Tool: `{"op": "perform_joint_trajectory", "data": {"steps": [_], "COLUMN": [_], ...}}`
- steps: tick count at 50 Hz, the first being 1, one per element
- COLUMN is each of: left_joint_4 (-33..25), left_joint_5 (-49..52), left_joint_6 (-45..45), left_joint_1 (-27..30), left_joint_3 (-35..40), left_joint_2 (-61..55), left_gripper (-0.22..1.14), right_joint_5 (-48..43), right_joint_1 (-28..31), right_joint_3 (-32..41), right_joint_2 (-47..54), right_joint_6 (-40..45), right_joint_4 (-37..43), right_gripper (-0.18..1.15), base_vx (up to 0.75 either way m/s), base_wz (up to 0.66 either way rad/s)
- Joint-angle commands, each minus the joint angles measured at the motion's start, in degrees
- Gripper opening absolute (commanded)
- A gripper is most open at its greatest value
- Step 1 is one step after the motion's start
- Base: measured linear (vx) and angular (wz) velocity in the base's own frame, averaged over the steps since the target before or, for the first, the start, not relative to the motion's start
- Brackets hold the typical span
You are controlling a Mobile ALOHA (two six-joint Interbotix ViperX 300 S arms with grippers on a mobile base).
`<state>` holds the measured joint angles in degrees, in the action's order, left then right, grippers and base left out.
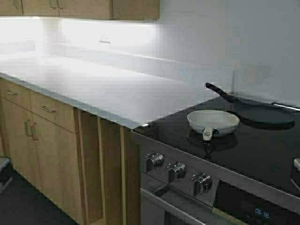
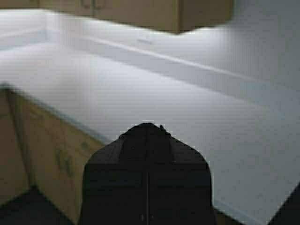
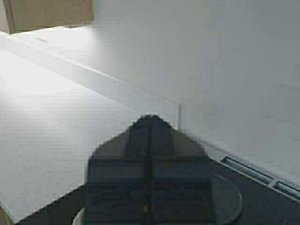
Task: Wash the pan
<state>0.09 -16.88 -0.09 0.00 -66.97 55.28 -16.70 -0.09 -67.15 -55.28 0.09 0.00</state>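
Observation:
The small cream-white pan (image 1: 213, 121) sits on the black glass cooktop (image 1: 262, 150), with its short handle pointing toward the front edge. A sliver of its rim shows in the right wrist view (image 3: 78, 217), mostly hidden behind the gripper. My left gripper (image 2: 147, 126) is shut and empty, held in the air facing the white countertop (image 2: 154, 101). My right gripper (image 3: 151, 118) is shut and empty, held in the air facing the stove. Neither gripper shows in the high view.
A larger flat black pan (image 1: 265, 114) with a long black handle lies behind the white pan; it also shows in the right wrist view (image 3: 229, 199). Stove knobs (image 1: 177, 171) line the front panel. The white countertop (image 1: 93, 84) stretches left over wooden cabinets (image 1: 42, 136).

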Motion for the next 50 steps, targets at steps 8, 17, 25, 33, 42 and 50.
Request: {"op": "perform_joint_trajectory", "data": {"steps": [8,17,25,33,42,50], "left_joint_4": [0.35,1.05,1.67,2.37,3.87,11.87], "left_joint_5": [-0.53,-0.53,-1.49,-7.82,-19.6,-30.67], "left_joint_6": [-6.68,-14.85,-21.62,-25.4,-33.66,-44.21], "left_joint_1": [-0.44,-3.16,-8.79,-14.68,-20.13,-21.36], "left_joint_3": [-0.09,0.18,1.14,2.2,3.25,6.33], "left_joint_2": [-0.7,-4.48,-11.69,-22.32,-38.06,-52.91], "left_gripper": [0.5,1.08,1.0,1.0,1.0,1.0], "right_joint_5": [-0.09,-0.09,-0.09,-0.09,0.7,0.97], "right_joint_1": [0.35,0.35,0.35,0.35,0.35,0.35], "right_joint_3": [-0.88,-0.62,-0.7,-0.79,-0.62,-0.62], "right_joint_2": [1.23,1.14,1.14,1.23,1.14,1.14], "right_joint_6": [-0.26,-0.18,-0.18,-0.18,-0.26,-0.18], "right_joint_4": [-0.18,-0.62,-0.62,-0.62,-0.79,-0.88], "right_gripper": [0.06,0.06,0.06,0.06,0.06,0.06], "base_vx": [0.0,0.0,0.0,0.0,0.0,0.0], "base_wz": [0.0,0.0,0.0,0.0,0.0,0.0]}}
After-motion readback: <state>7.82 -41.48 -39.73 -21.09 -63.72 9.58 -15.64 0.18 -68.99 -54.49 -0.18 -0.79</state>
